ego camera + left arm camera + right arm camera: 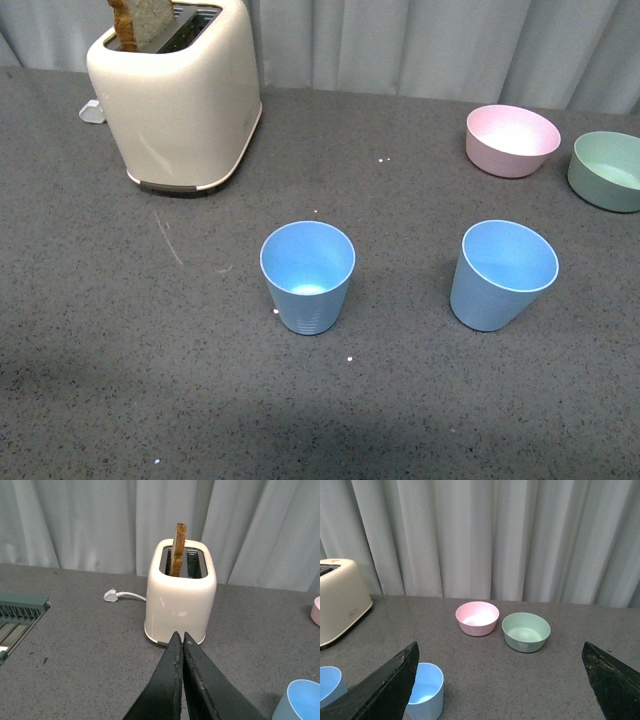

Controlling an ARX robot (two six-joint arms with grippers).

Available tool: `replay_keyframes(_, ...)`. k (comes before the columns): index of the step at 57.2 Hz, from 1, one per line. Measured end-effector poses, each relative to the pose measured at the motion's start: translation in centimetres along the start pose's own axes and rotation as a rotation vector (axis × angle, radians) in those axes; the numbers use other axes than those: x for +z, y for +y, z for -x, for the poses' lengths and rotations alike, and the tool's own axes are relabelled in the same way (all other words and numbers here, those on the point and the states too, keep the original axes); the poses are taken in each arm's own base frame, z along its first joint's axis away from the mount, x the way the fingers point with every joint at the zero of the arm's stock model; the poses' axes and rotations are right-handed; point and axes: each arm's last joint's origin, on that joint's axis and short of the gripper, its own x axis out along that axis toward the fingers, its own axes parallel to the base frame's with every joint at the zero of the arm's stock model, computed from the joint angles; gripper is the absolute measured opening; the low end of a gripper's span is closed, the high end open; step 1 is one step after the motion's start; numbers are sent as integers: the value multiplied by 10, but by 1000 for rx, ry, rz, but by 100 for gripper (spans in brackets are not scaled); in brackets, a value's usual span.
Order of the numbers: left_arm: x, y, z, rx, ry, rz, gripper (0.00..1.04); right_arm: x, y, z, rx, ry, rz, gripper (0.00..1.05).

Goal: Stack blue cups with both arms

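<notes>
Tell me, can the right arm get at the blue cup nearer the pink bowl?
Probably yes: the right pincer is wide open, and that blue cup stands alone, with the pink bowl well behind it.

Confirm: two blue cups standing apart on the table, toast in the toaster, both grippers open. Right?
One thing is off: the left gripper is shut, closed tight in the left wrist view; only the right gripper is open. The rest holds: the left blue cup and right blue cup stand apart on the table, and toast sits in the toaster.
</notes>
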Motion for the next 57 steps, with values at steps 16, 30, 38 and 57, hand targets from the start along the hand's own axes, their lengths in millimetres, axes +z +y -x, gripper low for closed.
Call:
replay_keyframes(16, 2, 13, 22, 1, -5, 0, 4, 0, 0, 0, 0, 0, 0, 95)
replay_keyframes(30, 8, 13, 35, 1, -25, 0, 4, 0, 0, 0, 0, 0, 0, 95)
replay_keyframes(38, 9, 13, 41, 1, -32, 0, 4, 0, 0, 0, 0, 0, 0, 95)
replay_keyframes(57, 11, 12, 53, 1, -37, 0, 4, 0, 0, 0, 0, 0, 0, 95)
